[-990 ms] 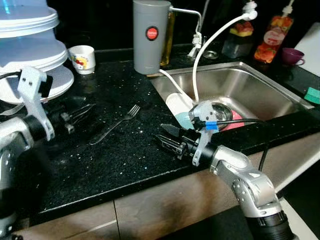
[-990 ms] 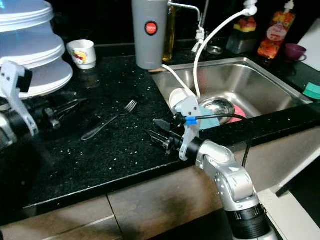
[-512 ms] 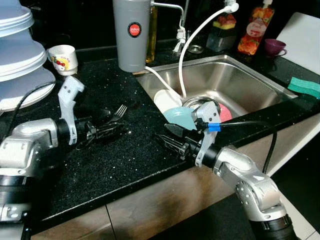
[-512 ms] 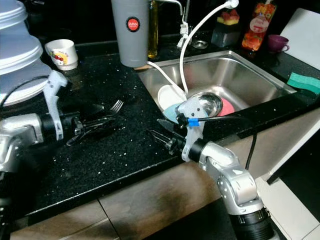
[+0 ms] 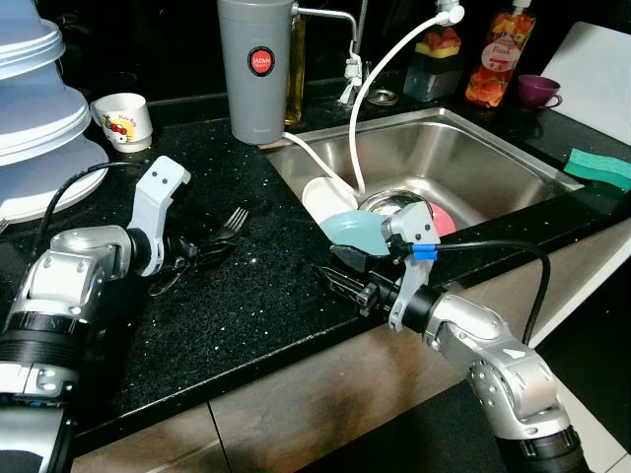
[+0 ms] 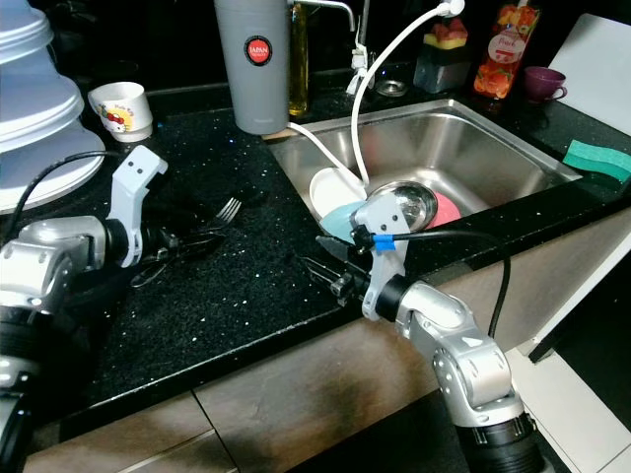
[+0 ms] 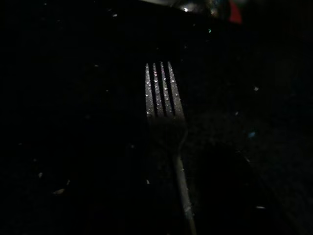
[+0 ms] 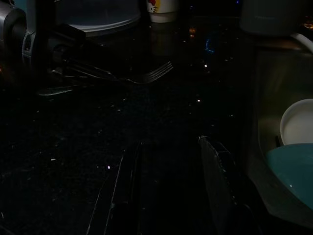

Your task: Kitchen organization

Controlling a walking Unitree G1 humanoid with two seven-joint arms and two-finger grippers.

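Observation:
A silver fork (image 5: 233,219) lies on the black speckled counter (image 5: 266,296), tines toward the sink. My left gripper (image 5: 205,252) hovers low over the fork's handle, fingers slightly apart on either side of it. In the left wrist view the fork (image 7: 164,98) sits dead ahead. My right gripper (image 5: 335,269) is open and holds nothing, just above the counter's front edge beside the sink; its fingers (image 8: 122,186) point toward the fork (image 8: 156,73).
The steel sink (image 5: 493,158) holds a white bowl (image 5: 323,192), a teal plate (image 5: 355,229), a metal bowl and a pink plate. A grey canister (image 5: 254,69), a mug (image 5: 123,116) and stacked containers (image 5: 39,118) stand behind. A green sponge (image 5: 599,168) lies at right.
My left gripper swung in from the left edge and came down over the fork's handle. The camera shifted right. My right gripper stays put, open.

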